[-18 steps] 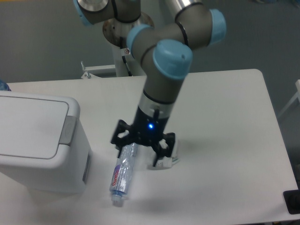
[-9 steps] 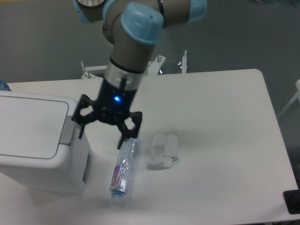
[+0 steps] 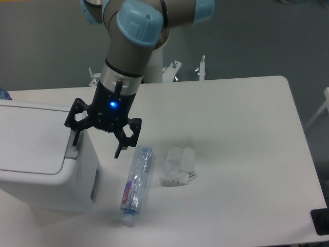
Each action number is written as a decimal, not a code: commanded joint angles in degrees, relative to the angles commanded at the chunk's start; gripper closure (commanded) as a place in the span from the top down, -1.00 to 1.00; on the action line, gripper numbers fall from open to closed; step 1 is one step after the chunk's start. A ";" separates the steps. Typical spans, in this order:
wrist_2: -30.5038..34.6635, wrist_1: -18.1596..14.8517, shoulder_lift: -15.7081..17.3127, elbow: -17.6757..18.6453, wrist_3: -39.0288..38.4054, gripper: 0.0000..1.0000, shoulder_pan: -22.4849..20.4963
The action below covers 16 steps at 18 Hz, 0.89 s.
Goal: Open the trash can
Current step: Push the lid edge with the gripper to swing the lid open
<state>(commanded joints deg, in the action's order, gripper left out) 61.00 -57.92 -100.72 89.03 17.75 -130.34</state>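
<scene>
Nearest the camera, a clear plastic bottle (image 3: 134, 188) lies on its side on the white tabletop (image 3: 247, 154), cap end toward the front edge, its label showing pink lettering. Just right of it sits a crumpled white wrapper (image 3: 179, 165), close to the bottle but apart from it.

At the left edge stands the bin (image 3: 43, 164), a big boxy white can with rounded corners. Its flat lid (image 3: 31, 144) is down, and the grey push tab (image 3: 72, 150) shows on the rim at its right side.

Above the bin's right edge hangs the gripper (image 3: 97, 145), black, with a blue light glowing on its body. Its fingers are spread wide apart and grip nothing. The left-hand fingertip in the picture sits over the grey tab; whether it touches the tab cannot be told. The other fingertip points down over the tabletop between bin and bottle, clear of both.

The arm (image 3: 128, 56) rises from the gripper toward the back, grey with light blue joint caps
</scene>
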 joint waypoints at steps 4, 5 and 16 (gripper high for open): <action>0.18 0.44 -0.61 0.00 -0.09 1.00 0.18; 0.18 0.44 -0.62 0.00 -0.09 1.00 0.18; 0.44 0.36 -0.35 0.26 -0.18 1.00 0.26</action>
<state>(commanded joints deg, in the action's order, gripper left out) 61.43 -57.57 -101.08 89.30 17.58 -130.08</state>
